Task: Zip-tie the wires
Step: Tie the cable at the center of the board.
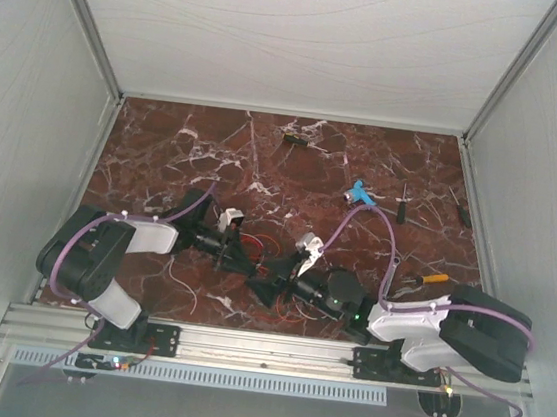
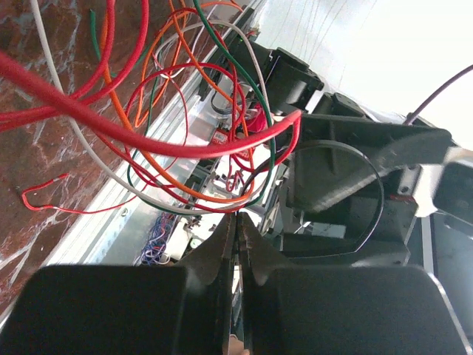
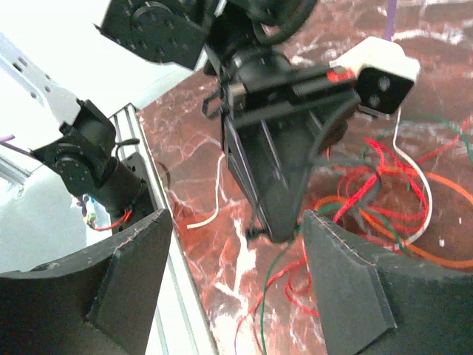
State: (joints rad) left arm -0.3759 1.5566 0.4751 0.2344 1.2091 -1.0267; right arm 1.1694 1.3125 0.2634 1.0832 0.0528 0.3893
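The wires (image 1: 266,250) are a loose tangle of red, orange, green and white strands on the marble between my two grippers. They show large in the left wrist view (image 2: 185,144) and in the right wrist view (image 3: 369,192). My left gripper (image 1: 249,263) is shut (image 2: 239,218), with a thin dark strip pinched between its jaws. The black zip tie (image 2: 378,185) curves in a loop to the right of the jaws. My right gripper (image 1: 261,289) is open and empty (image 3: 236,218). Its fingers stand either side of the left gripper's tip (image 3: 277,233), where a short black stub (image 3: 255,234) sticks out.
Screwdrivers lie at the back (image 1: 296,140) and at the right (image 1: 401,202), near a blue object (image 1: 361,192). An orange-handled tool (image 1: 431,279) lies by the right arm. The aluminium rail (image 1: 273,349) runs along the near edge. A short white strand (image 3: 214,200) lies apart.
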